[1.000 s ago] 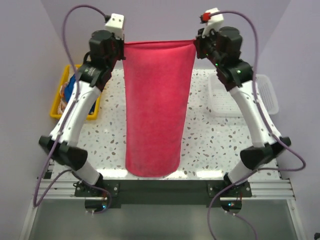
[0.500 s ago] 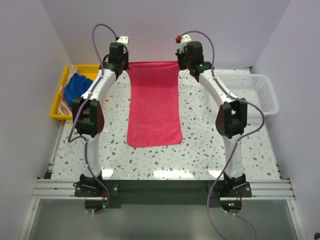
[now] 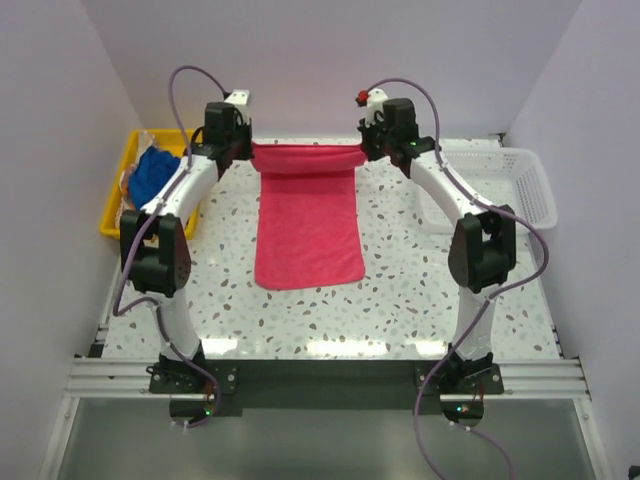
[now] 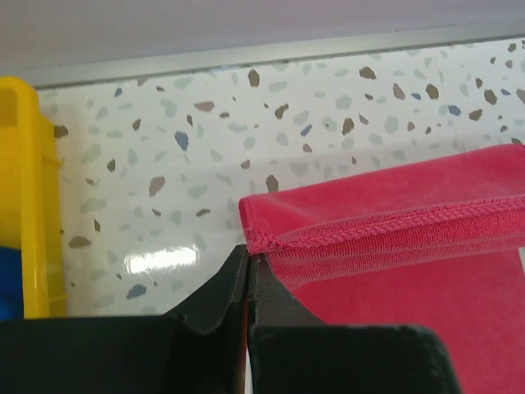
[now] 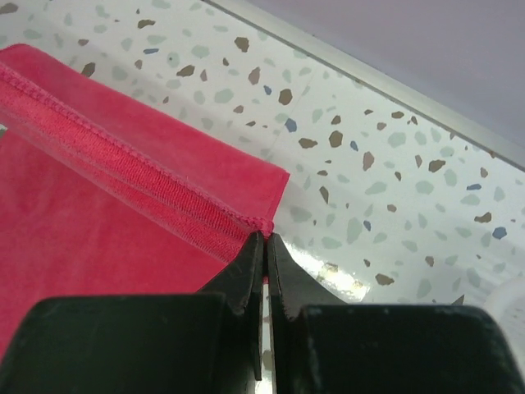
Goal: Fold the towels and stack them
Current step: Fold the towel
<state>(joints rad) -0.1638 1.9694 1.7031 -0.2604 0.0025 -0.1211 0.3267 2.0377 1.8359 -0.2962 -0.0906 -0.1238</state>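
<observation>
The hot pink towel (image 3: 307, 220) lies lengthwise on the speckled table, its far edge held up between both grippers. My left gripper (image 3: 248, 152) is shut on the towel's far left corner (image 4: 256, 240). My right gripper (image 3: 365, 150) is shut on the far right corner (image 5: 264, 223). The held hem sags slightly over the towel's far part (image 4: 394, 226). The royal blue towel (image 3: 153, 170) lies bunched in the yellow tray (image 3: 112, 215) with another cloth partly hidden under it.
A white mesh basket (image 3: 510, 185) stands at the back right. The yellow tray's wall (image 4: 25, 197) is close to the left gripper. The back wall edge (image 5: 369, 82) runs just beyond both grippers.
Both grippers have come down and forward from high up to the table's far edge. The towel, which hung free, now lies flat with its far edge doubling back toward me.
</observation>
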